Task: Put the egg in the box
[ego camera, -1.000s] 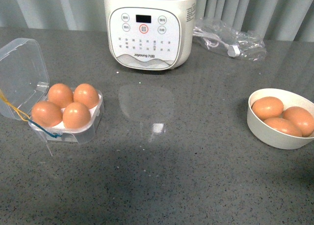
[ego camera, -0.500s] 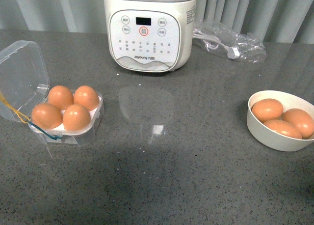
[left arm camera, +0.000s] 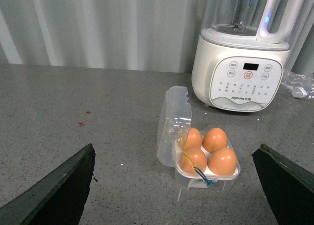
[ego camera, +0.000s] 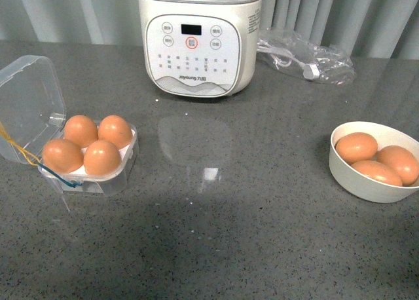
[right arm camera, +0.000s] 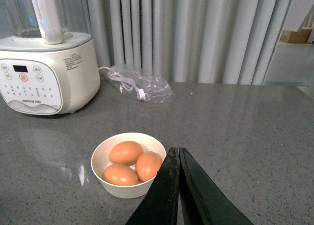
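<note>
Four eggs [ego camera: 103,156] in the open box [ego camera: 31,107], three in the bowl [ego camera: 350,179]; left fingers [left arm camera: 61,185] wide apart, right fingers [right arm camera: 169,188] together, both empty.

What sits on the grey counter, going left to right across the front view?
Clear plastic egg box filled with four brown eggs, white kitchen appliance, crumpled clear plastic bag, round white bowl with three eggs.

front view looks forward and down from the near side over the whole grey table [ego camera: 262,215]; left wrist view, lower, faces the box [left arm camera: 171,126] at left, which front also shows; right wrist view, lower, faces the bowl [right arm camera: 127,188] at right, likewise shared; all three catch the far white appliance [ego camera: 196,44]
</note>
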